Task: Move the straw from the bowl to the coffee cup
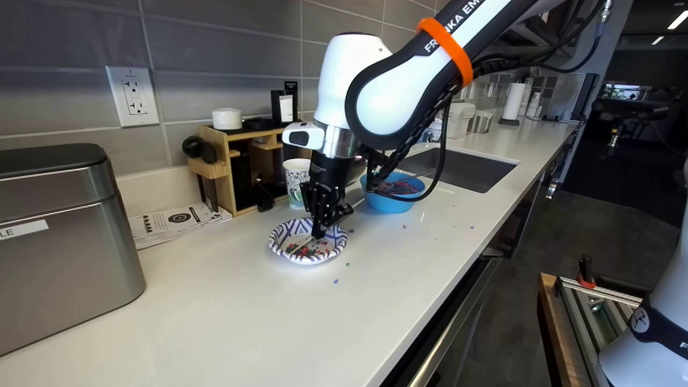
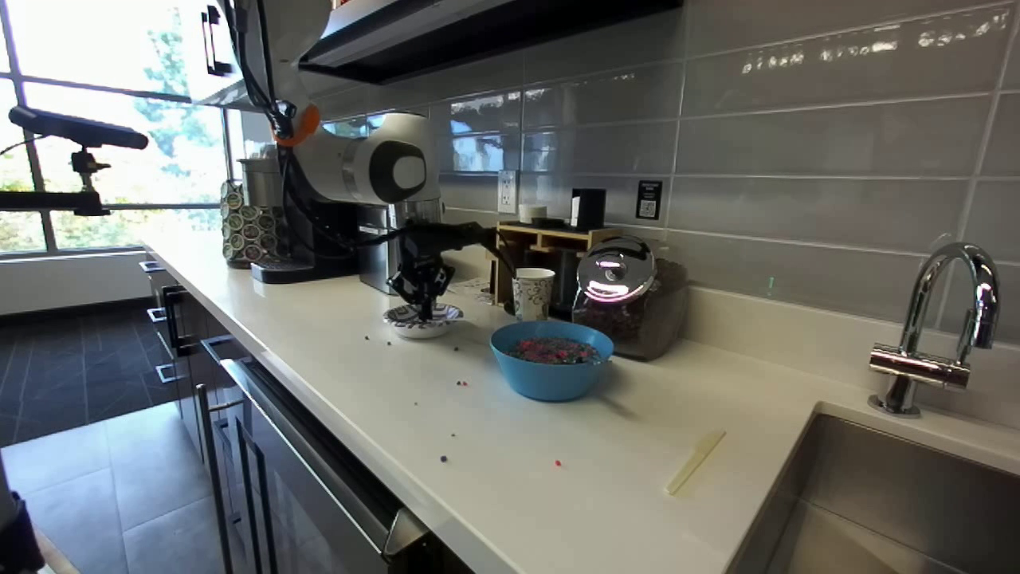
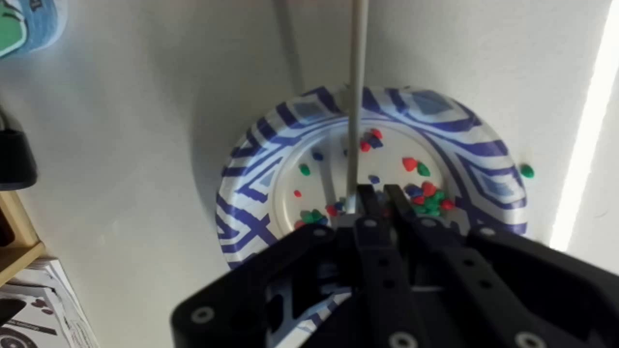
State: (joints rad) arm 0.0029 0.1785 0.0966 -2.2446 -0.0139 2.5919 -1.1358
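The thin pale straw (image 3: 357, 72) leans in the blue-and-white patterned bowl (image 3: 488, 164), crossing its rim; in an exterior view its lower end (image 1: 301, 247) lies among small coloured pieces. My gripper (image 3: 381, 193) is down over the bowl, fingertips a narrow gap apart, with bowl and pieces visible between them. The straw passes just left of the left fingertip in the wrist view; its lower part is hidden behind the gripper. The white printed coffee cup (image 1: 294, 180) stands upright behind the bowl; it also shows in an exterior view (image 2: 532, 293) and at the wrist view's corner (image 3: 41, 21).
A plain blue bowl (image 2: 550, 375) of coloured pieces stands on the sink side. A wooden organizer (image 1: 217, 177) and a glass jar (image 2: 657, 319) stand by the wall. A metal bin (image 1: 64, 252) is at the opposite end. A pale knife (image 2: 695, 462) lies near the sink.
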